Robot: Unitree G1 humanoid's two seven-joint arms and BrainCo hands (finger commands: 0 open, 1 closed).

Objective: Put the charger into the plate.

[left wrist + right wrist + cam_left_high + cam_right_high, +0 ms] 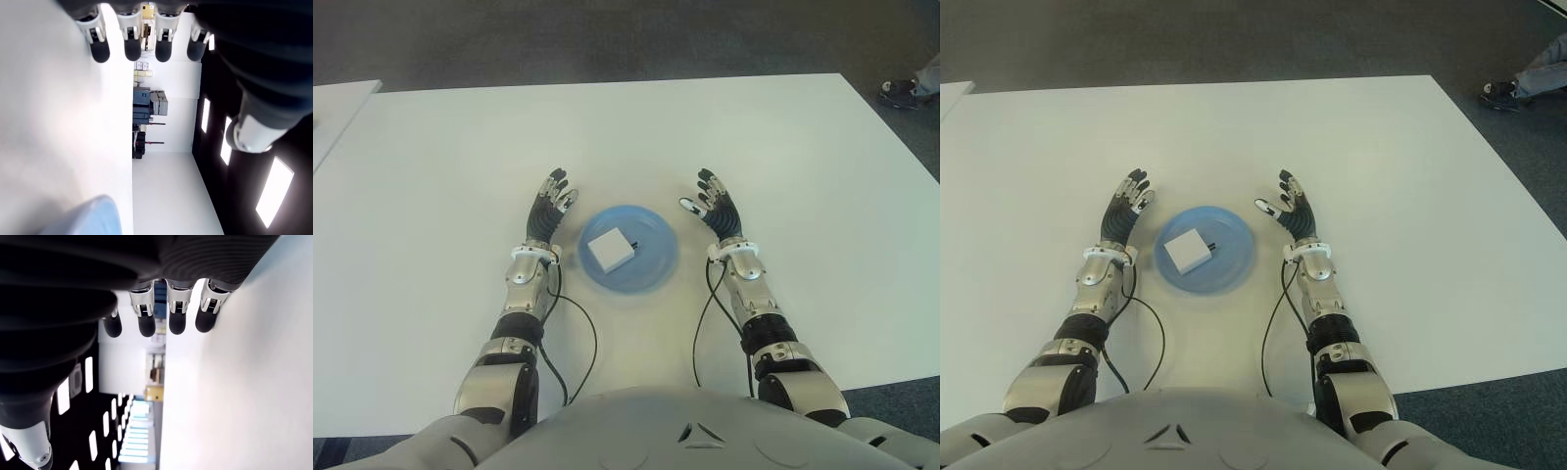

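A white square charger point(610, 250) lies inside the blue plate point(656, 262) at the middle of the white table point(626, 137). My left hand point(551, 208) is just left of the plate, fingers stretched out and holding nothing. My right hand point(713, 204) is just right of the plate, fingers also spread and empty. Both wrist views show straight fingers point(132, 46) point(177, 316) with nothing between them. An edge of the blue plate point(93, 215) shows in the left wrist view.
Black cables point(576, 323) run from both wrists back toward my body. A second white table point(337, 108) stands at the far left. A person's shoe point(901, 93) is on the floor beyond the table's far right corner.
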